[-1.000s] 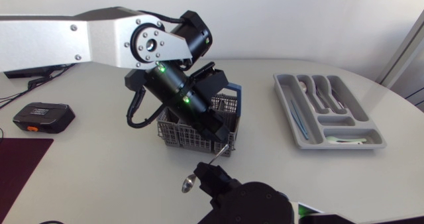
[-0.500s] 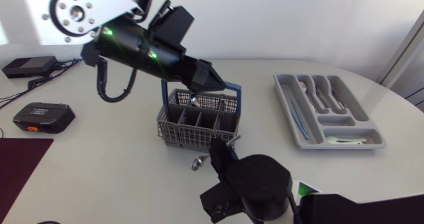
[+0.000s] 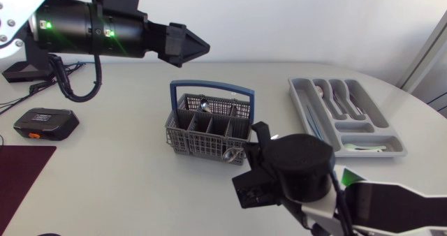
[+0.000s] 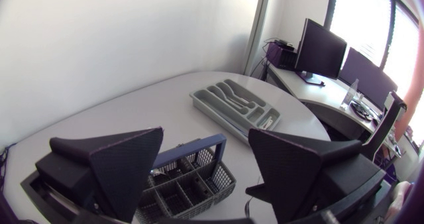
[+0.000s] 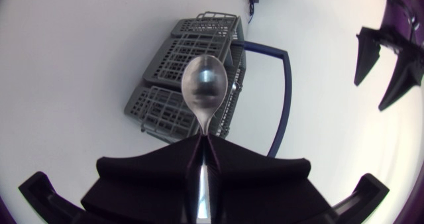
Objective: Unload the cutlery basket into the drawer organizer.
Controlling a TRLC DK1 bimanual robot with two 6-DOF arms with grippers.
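Left hand [image 3: 190, 44]: You have it raised over the far left of the tabletop [image 3: 126, 187], well apart from the basket and pointing toward the middle. In the left wrist view its two fingers [image 4: 126, 164] stand wide apart with nothing between them.
Right hand [image 5: 202, 139]: It comes in from the near edge, just in front of the basket. Its fingers are pressed together on the handle of a spoon [image 5: 205, 88], one from each side.
Spoon: The bowl sticks out ahead of your right fingertips. In the head view it sits just beside the basket's front wall near the right corner; you cannot tell from here whether it touches the wall.
Cutlery basket [image 3: 209, 128]: Grey, upright in the middle of the tabletop, with its blue handle [image 3: 211, 86] arching over the far side. One metal piece [image 3: 203, 105] stands in a back compartment.
Drawer organizer [image 3: 392, 135]: Grey tray lying flat to the right of the basket, well apart from it. Metal cutlery [image 3: 335, 96] lies in its long compartments, and pale pieces [image 3: 363, 147] lie in the crosswise compartment at the near end.
Other things: A black box with an orange patch [image 3: 45, 123] lies at the left of the tabletop, and a dark mat [image 3: 21, 173] lies at the near left corner.
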